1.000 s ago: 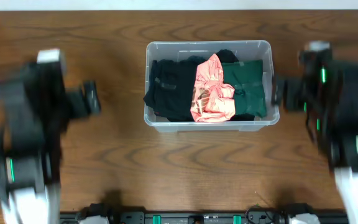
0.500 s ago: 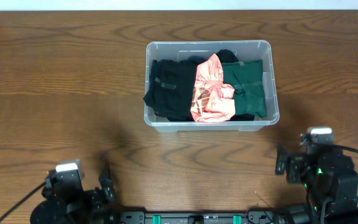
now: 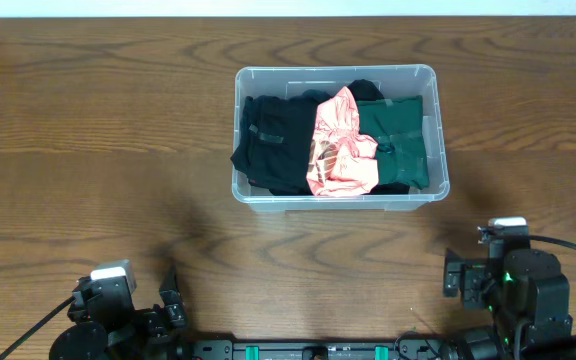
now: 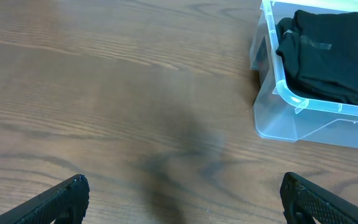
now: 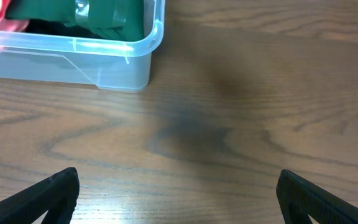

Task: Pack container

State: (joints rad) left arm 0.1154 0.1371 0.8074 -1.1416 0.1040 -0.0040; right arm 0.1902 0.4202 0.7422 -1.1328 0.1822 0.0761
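1. The left pincer is seen with its jaws spread wide and nothing between them. Only bare bench lies under the gap.
2. The right pincer is likewise spread wide and empty, and wood grain alone is seen between its fingertips.
3. From overhead, both pincers are found at the near edge of the bench, well apart from each other and from the container.
4. The container is placed in the middle of the bench toward the far side, upright and open-topped. Its near left corner is caught by the left wrist view and its near right corner by the right wrist view.
5. Three folded pieces are packed inside: a black garment at the left, a pink garment in the middle and a green garment at the right. They touch one another, and nothing loose is seen on the bench.
6. The packing is judged to be done or nearly done, and the step in hand is judged to be a parked, hands-off pose.
7. For that step to be done well, the jaws are best left wide and low, clear of the clear plastic wall, so that the container is not nudged.
8. The black garment appears to bulge against the left rim in the overhead view. Whether it laps over cannot be told, so a check there is advised before the task is called finished.
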